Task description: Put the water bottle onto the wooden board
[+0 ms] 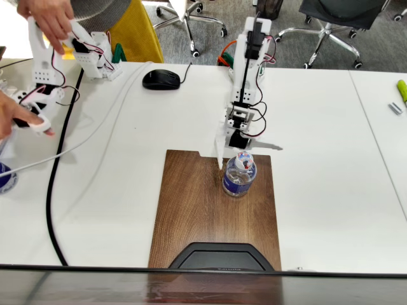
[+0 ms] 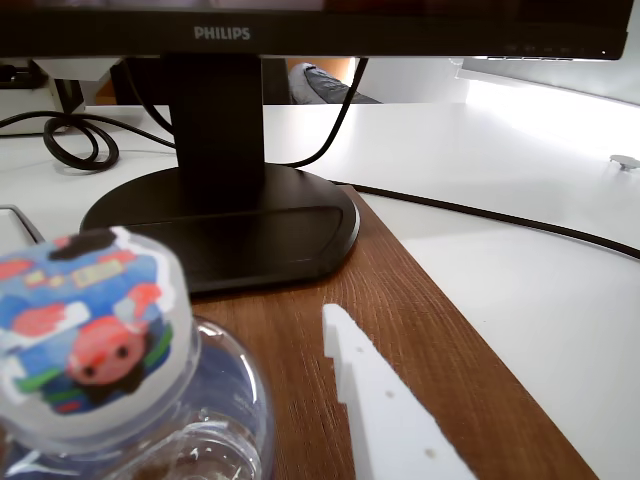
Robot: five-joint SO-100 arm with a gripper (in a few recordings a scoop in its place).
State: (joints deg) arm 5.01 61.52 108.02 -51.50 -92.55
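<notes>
White bench point(image 1: 318, 159) carries the wooden board point(image 1: 191, 210), lying flat with bare bench to its left and right. Monitor base point(image 2: 230, 225) overlaps the board's near end in the fixed view, leaving the middle of the board free. Water bottle point(image 1: 240, 175) stands upright on the board's far right part, close to the right edge. Pincer point(image 1: 245, 151) is low at the bottle's far side, pointing level at it, fingers spread apart, one either side of the cap point(image 2: 90, 325), not clamping it. One white finger point(image 2: 385, 400) shows beside the cap, separated from it.
</notes>
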